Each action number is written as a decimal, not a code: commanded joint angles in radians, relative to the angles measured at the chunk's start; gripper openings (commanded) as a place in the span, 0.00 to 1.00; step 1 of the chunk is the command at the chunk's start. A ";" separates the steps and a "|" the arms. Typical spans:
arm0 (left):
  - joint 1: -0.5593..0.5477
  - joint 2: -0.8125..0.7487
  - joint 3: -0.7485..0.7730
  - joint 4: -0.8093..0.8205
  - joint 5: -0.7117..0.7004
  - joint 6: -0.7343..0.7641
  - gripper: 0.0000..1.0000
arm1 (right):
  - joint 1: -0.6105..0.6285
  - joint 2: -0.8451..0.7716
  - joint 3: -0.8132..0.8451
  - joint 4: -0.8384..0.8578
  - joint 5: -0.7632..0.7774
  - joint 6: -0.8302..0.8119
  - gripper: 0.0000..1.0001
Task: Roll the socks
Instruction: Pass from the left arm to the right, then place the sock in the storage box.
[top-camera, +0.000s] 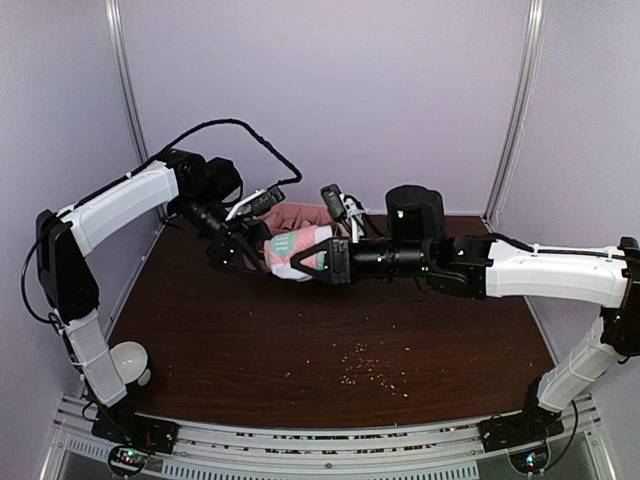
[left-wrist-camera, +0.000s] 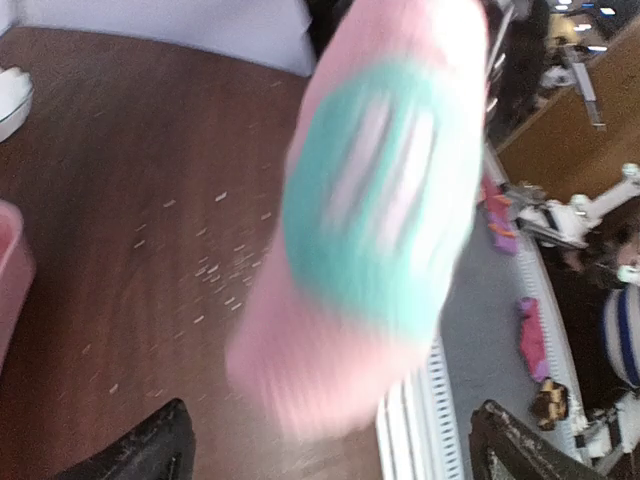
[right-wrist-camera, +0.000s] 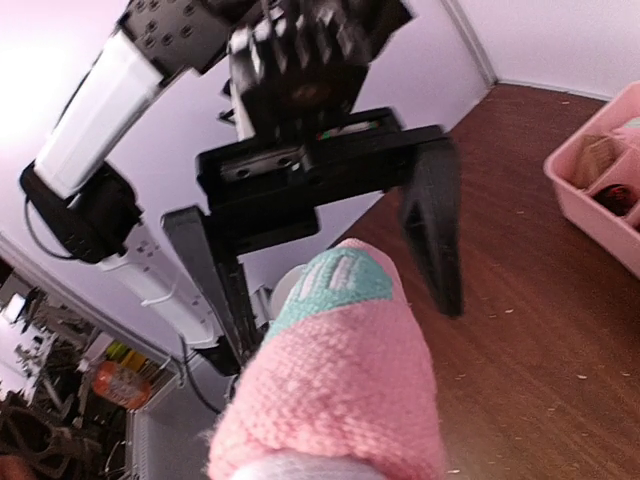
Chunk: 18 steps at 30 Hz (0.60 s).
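Sock (top-camera: 298, 252) held over the rear middle of the surface (top-camera: 300, 330) in the jaws of the right gripper (top-camera: 318, 260), coming from the right. Jaws of the left gripper (top-camera: 252, 250) straddle its left end, not touching. Tray (top-camera: 300, 214) sits just behind it; crumbs (top-camera: 370, 365) lie in front, right of centre.

Dark brown table (top-camera: 230, 340), pale crumbs (top-camera: 368, 366) scattered near its front, pink divided tray (right-wrist-camera: 590, 212) at its back

Your chunky pink knitted sock with the teal and white patch (right-wrist-camera: 335, 400) fills the near foreground. Its tip sits between the wide-apart fingers of the black two-finger left gripper (right-wrist-camera: 348, 330). A pink plastic divided tray (right-wrist-camera: 590, 205) sits far right on the crumb-speckled dark brown wooden table (right-wrist-camera: 540, 330).
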 joint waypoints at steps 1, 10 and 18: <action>0.102 -0.103 -0.087 0.314 -0.391 -0.239 0.98 | -0.104 -0.014 0.129 -0.361 0.173 -0.071 0.00; 0.303 -0.184 -0.283 0.496 -0.546 -0.291 0.98 | -0.215 0.224 0.421 -0.667 0.375 -0.067 0.00; 0.352 -0.307 -0.457 0.662 -0.678 -0.325 0.98 | -0.288 0.543 0.705 -0.783 0.197 -0.007 0.00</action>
